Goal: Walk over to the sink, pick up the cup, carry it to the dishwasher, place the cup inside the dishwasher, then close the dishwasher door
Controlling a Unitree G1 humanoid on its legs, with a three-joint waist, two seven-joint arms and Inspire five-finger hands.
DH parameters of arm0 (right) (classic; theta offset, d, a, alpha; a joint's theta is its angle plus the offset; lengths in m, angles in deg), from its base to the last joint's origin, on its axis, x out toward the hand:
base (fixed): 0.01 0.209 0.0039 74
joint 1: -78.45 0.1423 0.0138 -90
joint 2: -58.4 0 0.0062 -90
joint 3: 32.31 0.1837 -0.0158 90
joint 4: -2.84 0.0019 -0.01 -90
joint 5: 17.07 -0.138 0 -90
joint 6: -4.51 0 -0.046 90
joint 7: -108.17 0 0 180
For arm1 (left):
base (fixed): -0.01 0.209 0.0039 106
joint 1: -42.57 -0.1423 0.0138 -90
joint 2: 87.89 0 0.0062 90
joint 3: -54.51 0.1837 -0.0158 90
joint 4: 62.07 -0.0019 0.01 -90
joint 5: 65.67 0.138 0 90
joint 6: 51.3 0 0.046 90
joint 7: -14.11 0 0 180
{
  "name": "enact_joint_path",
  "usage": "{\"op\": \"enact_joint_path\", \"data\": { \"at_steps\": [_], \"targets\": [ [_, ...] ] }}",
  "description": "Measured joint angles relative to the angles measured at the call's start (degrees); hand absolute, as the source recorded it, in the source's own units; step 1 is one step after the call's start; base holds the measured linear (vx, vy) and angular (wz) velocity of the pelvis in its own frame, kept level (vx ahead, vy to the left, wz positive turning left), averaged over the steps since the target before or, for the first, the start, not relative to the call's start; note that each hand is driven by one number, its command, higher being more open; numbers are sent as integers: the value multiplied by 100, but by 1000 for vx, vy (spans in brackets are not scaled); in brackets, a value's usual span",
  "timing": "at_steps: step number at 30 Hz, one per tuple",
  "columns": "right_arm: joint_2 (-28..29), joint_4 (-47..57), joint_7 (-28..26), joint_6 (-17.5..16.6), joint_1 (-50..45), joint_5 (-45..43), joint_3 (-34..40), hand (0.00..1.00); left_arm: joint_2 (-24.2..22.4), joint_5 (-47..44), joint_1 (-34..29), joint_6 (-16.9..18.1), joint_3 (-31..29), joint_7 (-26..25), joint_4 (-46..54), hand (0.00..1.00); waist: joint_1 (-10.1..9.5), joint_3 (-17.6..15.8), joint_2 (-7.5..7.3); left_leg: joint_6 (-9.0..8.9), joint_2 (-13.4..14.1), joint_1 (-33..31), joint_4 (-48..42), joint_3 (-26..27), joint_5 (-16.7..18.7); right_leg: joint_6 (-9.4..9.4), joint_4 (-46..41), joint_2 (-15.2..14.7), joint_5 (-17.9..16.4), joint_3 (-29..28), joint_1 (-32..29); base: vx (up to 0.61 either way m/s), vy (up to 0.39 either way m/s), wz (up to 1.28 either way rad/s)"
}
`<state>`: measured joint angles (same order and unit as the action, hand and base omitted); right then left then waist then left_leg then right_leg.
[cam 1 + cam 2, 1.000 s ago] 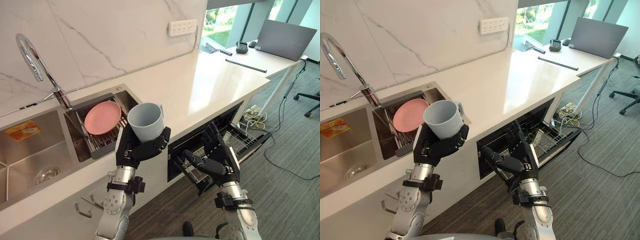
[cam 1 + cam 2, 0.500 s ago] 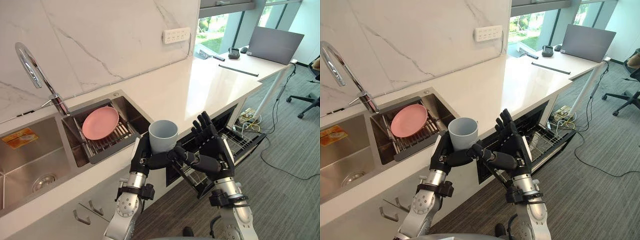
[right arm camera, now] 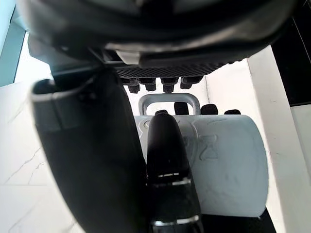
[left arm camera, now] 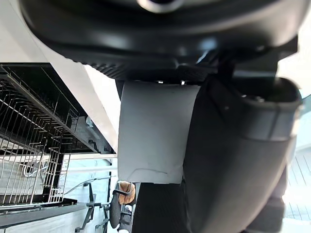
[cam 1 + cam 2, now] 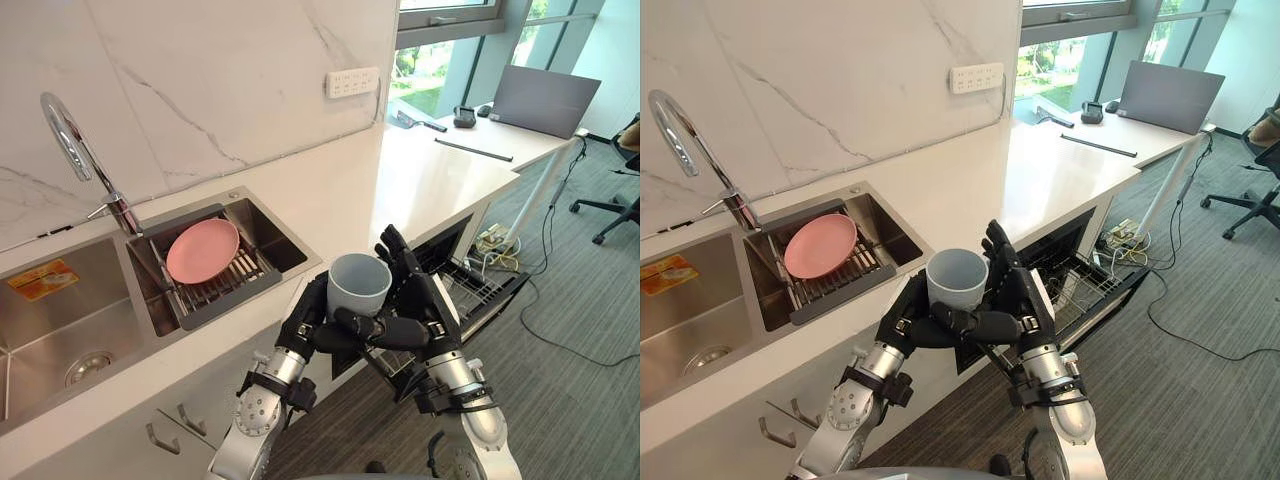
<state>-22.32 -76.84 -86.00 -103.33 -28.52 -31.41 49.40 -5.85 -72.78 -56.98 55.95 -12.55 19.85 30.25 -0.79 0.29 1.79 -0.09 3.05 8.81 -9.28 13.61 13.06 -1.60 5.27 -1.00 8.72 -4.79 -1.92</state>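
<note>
A pale blue-grey cup [image 5: 358, 283] hangs upright between both hands, off the counter's front edge and above the open dishwasher [image 5: 470, 285]. My left hand [image 5: 312, 322] is curled round its lower left side; in the left wrist view the cup [image 4: 151, 131] sits in against the palm beside the thumb [image 4: 233, 160]. My right hand [image 5: 420, 305] lies against the cup's right side, fingers [image 5: 393, 250] straight up behind the rim and its thumb across the front. In the right wrist view the upright cup [image 3: 228, 165] only looks tipped on its side, with its handle [image 3: 168, 99] on the far side.
The dishwasher door [image 5: 505, 285] hangs down with the wire rack [image 5: 462, 280] pulled out. A pink plate [image 5: 203, 250] rests in the drainer beside the sink [image 5: 60, 320] and tap [image 5: 70, 140]. A laptop [image 5: 545, 100] is on the far desk. Cables run across the carpet [image 5: 560, 350].
The left hand and the cup moved right and a little lower, toward the dishwasher. The right hand moved up against the cup's side. The camera also shifted.
</note>
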Motion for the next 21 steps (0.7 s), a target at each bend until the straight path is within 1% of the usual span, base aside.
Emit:
{"op": "enact_joint_path", "data": {
  "at_steps": [4,15,21],
  "targets": [
    [-112,-18,-57,0,114,43,9,100,23,-89,1,-34,-2,208,21,0,-2,28,-53,0,0,0,0,-2,0,0,0,-1,0,5,0,0,0,0],
    [-174,-202,-193,-1,239,25,53,100,73,-273,3,-152,2,340,22,0,-3,21,-186,0,0,0,-3,-7,0,4,0,-10,-2,38,5,0,0,0],
    [-147,-222,-195,-16,312,24,51,100,73,-423,4,-158,14,345,47,0,-4,15,-200,0,0,-3,-1,-21,1,5,0,-13,-2,55,6,0,0,0]
  ]
}}
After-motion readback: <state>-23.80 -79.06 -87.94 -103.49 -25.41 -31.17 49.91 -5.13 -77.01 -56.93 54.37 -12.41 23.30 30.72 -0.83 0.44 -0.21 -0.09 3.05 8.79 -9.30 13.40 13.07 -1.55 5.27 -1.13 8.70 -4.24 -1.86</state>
